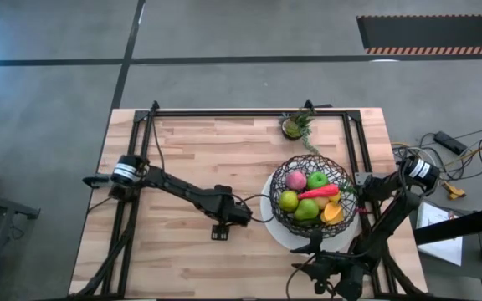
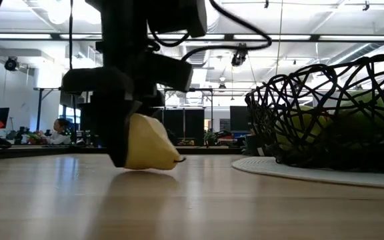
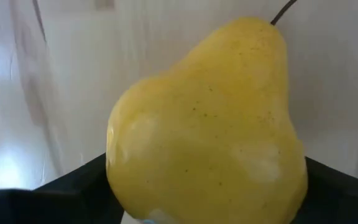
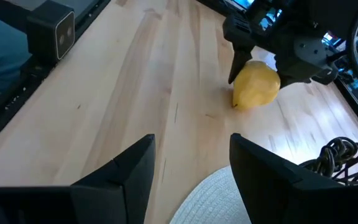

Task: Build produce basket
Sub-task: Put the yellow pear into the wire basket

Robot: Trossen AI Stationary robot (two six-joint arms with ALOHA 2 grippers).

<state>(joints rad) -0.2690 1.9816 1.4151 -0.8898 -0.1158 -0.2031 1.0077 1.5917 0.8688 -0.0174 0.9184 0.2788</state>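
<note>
A yellow pear [image 2: 149, 144] lies on the wooden table to the left of the basket, with its thin stem [image 2: 179, 160] pointing toward the basket. My left gripper [image 1: 233, 216] stands over the pear and is closing on it, hiding it in the high view. The dark wire basket [image 1: 312, 196] sits on a white plate [image 1: 276, 227] and holds a pink fruit [image 1: 295, 179], green apples [image 1: 317, 179], a red carrot piece [image 1: 319, 192] and an orange piece [image 1: 333, 212]. My right gripper [image 4: 191, 168] is open and empty near the table's near edge, in front of the plate. My left gripper has the pear's wide body [image 3: 135, 186] between its two fingers [image 3: 73, 186], one on each side. The fingers come from above, pointing down. The pear's underside [image 2: 145, 167] rests on the table, and the pear lies on its side.
A small green potted plant [image 1: 296, 125] stands at the far edge behind the basket. Black frame rails [image 1: 224, 113] run along the table's far edge and sides. Bare wood lies to the left of my left gripper.
</note>
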